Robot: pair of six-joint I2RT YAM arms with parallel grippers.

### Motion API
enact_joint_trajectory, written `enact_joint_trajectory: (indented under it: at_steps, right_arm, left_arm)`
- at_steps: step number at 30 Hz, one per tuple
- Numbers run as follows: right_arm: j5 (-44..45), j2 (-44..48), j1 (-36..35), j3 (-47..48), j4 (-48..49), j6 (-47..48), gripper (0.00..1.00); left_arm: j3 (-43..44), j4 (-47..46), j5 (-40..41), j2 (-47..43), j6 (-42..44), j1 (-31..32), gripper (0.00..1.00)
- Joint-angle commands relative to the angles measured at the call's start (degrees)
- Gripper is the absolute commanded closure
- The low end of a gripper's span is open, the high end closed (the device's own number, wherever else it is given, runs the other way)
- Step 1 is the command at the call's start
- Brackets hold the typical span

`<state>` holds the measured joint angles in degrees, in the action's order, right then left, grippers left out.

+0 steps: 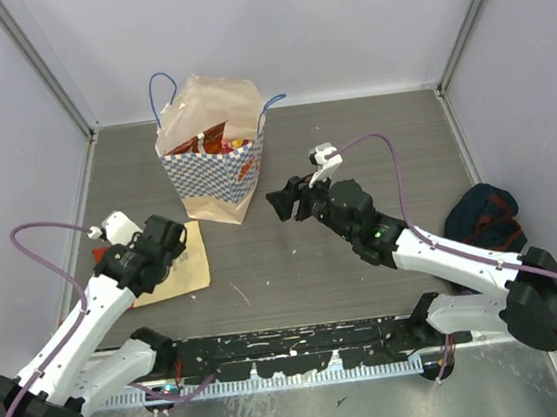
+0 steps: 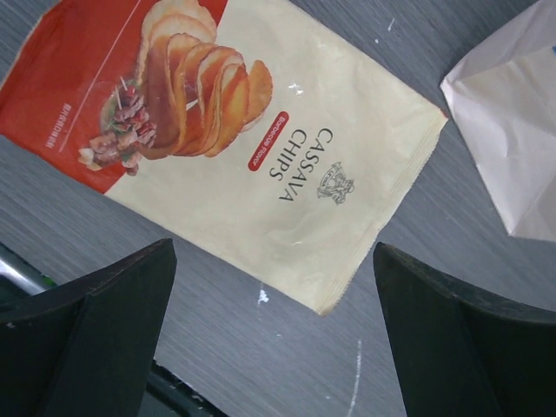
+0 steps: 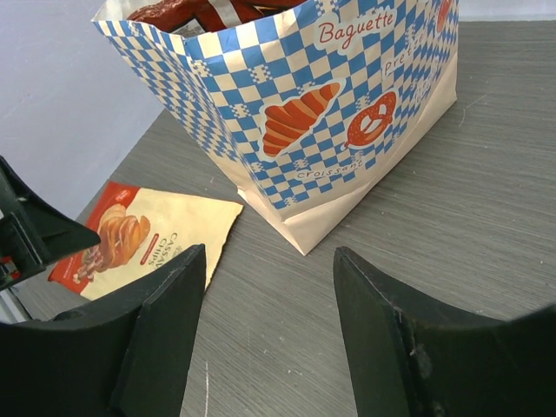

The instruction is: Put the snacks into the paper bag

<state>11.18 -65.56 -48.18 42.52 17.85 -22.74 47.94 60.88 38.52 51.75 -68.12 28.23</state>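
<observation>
The paper bag [image 1: 212, 171] stands upright at the back left of the table, with red and orange snacks [image 1: 212, 140] showing in its open top. One flat cream-and-red cassava chips packet [image 1: 187, 269] lies on the table in front of the bag. My left gripper [image 1: 174, 243] hovers over that packet [image 2: 261, 148], open, with nothing between its fingers [image 2: 104, 330]. My right gripper [image 1: 280, 204] is open and empty just right of the bag, facing its checked band [image 3: 347, 113]. The packet [image 3: 165, 230] lies to its left.
A dark navy cloth bag with red trim [image 1: 481, 218] lies at the right edge of the table. Grey walls enclose the table on three sides. The corner of the paper bag's base [image 2: 512, 130] sits close to the packet's far end.
</observation>
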Motion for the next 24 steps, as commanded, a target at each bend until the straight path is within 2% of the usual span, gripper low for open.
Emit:
enact_joint_trajectory:
  at_steps: [1,6,8,11,14,20,24]
  right_arm:
    - [-0.7,-0.2,0.2,1.8,3.2,-0.6,0.35]
    - [-0.7,-0.3,0.2,1.8,3.1,-0.5,0.35]
    - [-0.7,-0.3,0.2,1.8,3.1,-0.5,0.35]
    - [-0.8,-0.1,0.2,1.8,3.1,-0.5,0.35]
    - [-0.7,0.2,0.2,1.7,3.1,-0.4,0.35]
    - [-0.4,0.7,0.2,1.5,3.0,-0.4,0.35]
    - [-0.4,1.0,0.2,1.5,2.9,-0.4,0.35]
  left_arm:
    - [1.2,6.1,7.3,0.5,-0.4,2.4,0.02]
    - [-2.2,2.3,6.7,-2.6,1.1,0.4,0.02]
    - [-4.7,-2.6,1.5,-4.4,5.6,-4.8,0.02]
    - [-8.6,-7.9,-10.5,-5.8,11.4,-17.9,0.02]
    - [-10.6,-9.5,-15.6,-6.5,13.9,-25.0,0.02]
    - [-11.1,-4.6,-13.3,-9.3,9.3,-27.0,0.02]
    - [-14.8,-3.8,-16.0,-11.9,4.5,-28.9,0.02]
